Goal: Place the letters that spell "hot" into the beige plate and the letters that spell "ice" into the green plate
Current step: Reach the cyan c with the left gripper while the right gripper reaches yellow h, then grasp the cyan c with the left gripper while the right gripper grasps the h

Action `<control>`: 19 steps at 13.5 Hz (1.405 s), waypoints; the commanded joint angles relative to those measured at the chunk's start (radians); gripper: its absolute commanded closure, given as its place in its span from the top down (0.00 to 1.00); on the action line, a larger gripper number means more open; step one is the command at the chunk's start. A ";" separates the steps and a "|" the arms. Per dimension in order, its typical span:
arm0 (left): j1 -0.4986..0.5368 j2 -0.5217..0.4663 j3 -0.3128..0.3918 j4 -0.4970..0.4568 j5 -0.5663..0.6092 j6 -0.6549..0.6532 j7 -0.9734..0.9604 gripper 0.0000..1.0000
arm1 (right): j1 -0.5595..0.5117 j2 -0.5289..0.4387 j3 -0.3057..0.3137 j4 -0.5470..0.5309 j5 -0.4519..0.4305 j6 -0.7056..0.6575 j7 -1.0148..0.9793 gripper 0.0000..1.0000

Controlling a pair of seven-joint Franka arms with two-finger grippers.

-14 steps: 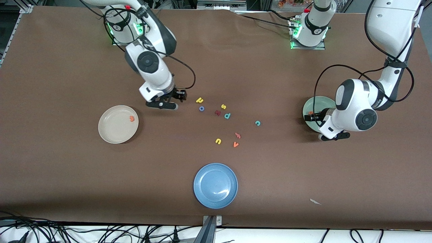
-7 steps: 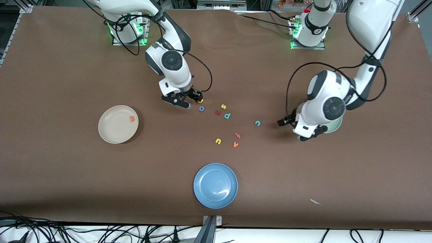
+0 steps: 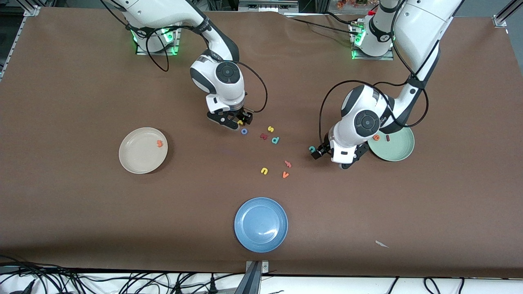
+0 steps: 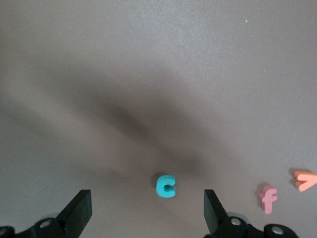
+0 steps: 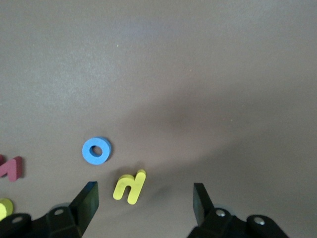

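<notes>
right gripper (image 3: 239,122): jaws spread wide, nothing in them, hanging right over the yellow h (image 5: 130,186) a bit above the middle of the front view; in the right wrist view the h sat between the two fingers (image 5: 85,202)
blue o (image 3: 244,131): just below the h in the front view, flat on the table (image 3: 81,228)
left gripper (image 3: 316,152): also wide open and empty, over the teal c (image 4: 166,186), right of centre in the front view
green plate (image 3: 402,149): right side of the front view, partly under the left arm, with the orange e (image 3: 376,137) and the dark red i (image 3: 387,138) already in it
beige plate (image 3: 137,159): left of centre, orange t (image 3: 159,143) sitting near its right rim
leftovers: a loose scatter of other small letters mid-frame between the two grippers
blue plate (image 3: 261,224): bottom centre
</notes>
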 commanded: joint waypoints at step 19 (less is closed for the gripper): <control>-0.087 0.084 0.005 -0.058 0.443 0.190 -0.530 0.54 | 0.043 0.089 -0.011 0.023 -0.142 0.068 0.129 0.44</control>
